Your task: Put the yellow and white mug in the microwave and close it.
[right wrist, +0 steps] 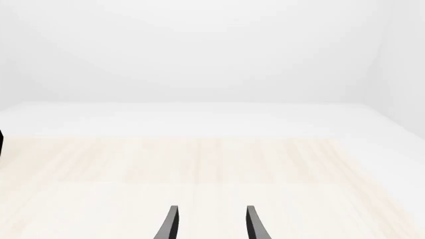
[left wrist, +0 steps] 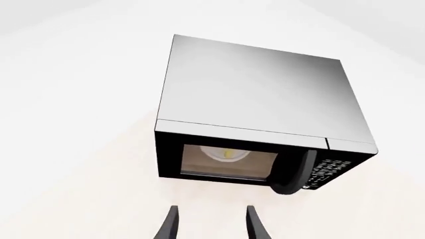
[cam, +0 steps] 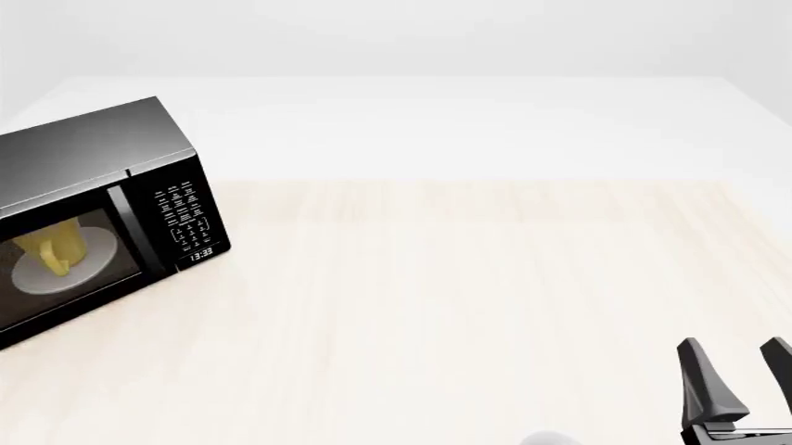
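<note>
One mug point(cam: 57, 250), one microwave point(cam: 93, 158)

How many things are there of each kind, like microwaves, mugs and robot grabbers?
Microwave: 1
Mug, yellow, behind the microwave's glass door: 1
Round white plate under the mug: 1
Grippers: 2, the left gripper and the right gripper, both with jaws apart
Table: 1
Total: 6
</note>
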Robot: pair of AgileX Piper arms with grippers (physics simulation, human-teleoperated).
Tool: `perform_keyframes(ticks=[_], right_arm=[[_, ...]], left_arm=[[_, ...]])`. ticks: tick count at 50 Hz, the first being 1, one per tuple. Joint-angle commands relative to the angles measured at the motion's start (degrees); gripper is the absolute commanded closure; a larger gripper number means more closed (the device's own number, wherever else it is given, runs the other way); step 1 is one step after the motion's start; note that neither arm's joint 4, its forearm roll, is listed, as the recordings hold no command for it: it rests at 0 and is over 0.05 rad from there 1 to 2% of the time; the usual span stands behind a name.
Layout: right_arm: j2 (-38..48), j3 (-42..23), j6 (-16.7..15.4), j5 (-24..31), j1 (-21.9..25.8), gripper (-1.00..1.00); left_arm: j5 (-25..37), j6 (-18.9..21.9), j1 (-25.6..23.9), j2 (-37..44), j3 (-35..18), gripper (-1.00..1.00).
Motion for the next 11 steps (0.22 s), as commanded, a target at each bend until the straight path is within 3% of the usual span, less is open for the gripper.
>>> perform_keyframes(ticks=[1, 11], right_arm=[[0.00, 0.00, 0.00, 0.00, 0.00, -1.00], [0.01, 0.00, 0.00, 0.00, 0.00, -1.00]], left_arm=[[5.24, 0.06, -0.22, -6.22, -1.67, -1.00], [9.64, 1.31, 1.02, -11.61, -4.16, -1.00]])
